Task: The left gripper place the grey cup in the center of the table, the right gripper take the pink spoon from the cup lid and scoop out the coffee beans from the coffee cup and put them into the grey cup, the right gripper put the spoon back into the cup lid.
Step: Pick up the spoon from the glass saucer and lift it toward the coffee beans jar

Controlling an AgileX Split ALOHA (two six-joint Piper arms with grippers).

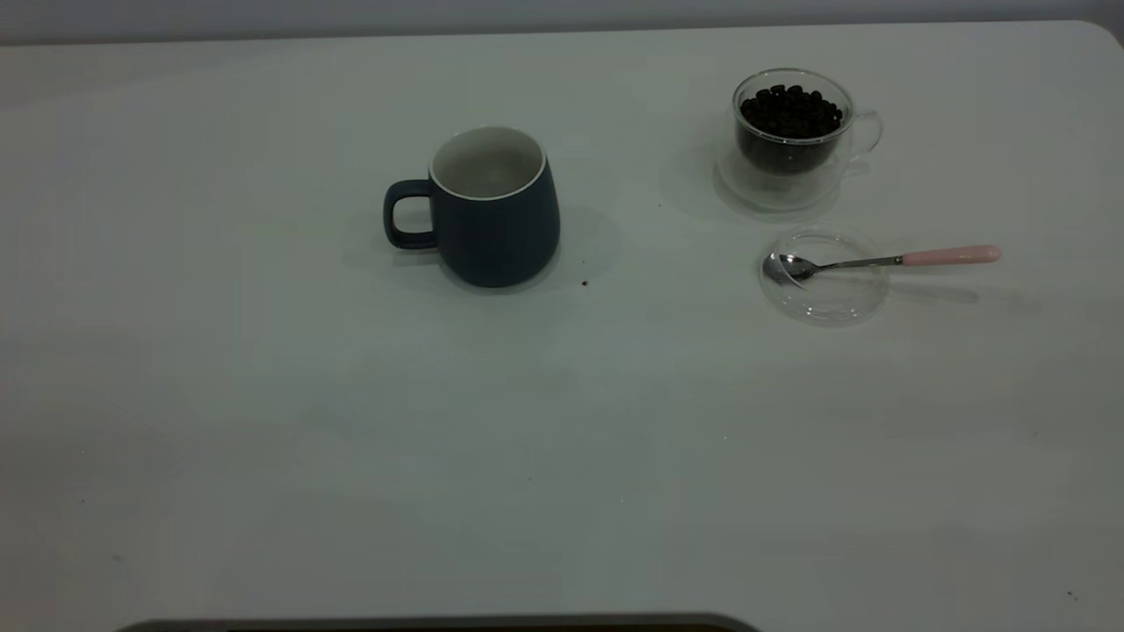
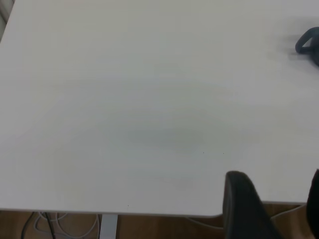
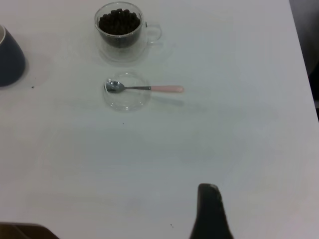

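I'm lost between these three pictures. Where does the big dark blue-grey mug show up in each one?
Exterior view: the grey cup stands upright near the middle of the table, handle pointing to picture left.
Left wrist view: only its handle shows, at the right edge.
Right wrist view: part of its body shows at the left edge.
Shared landmark: the white table; the coffee cup appears in the exterior and right wrist views.

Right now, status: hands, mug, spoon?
Both hands back at near table edge, holding nothing. Grey cup mid-table, looks empty. Pink spoon resting in cup lid; coffee cup full of beans. Path unobstructed.
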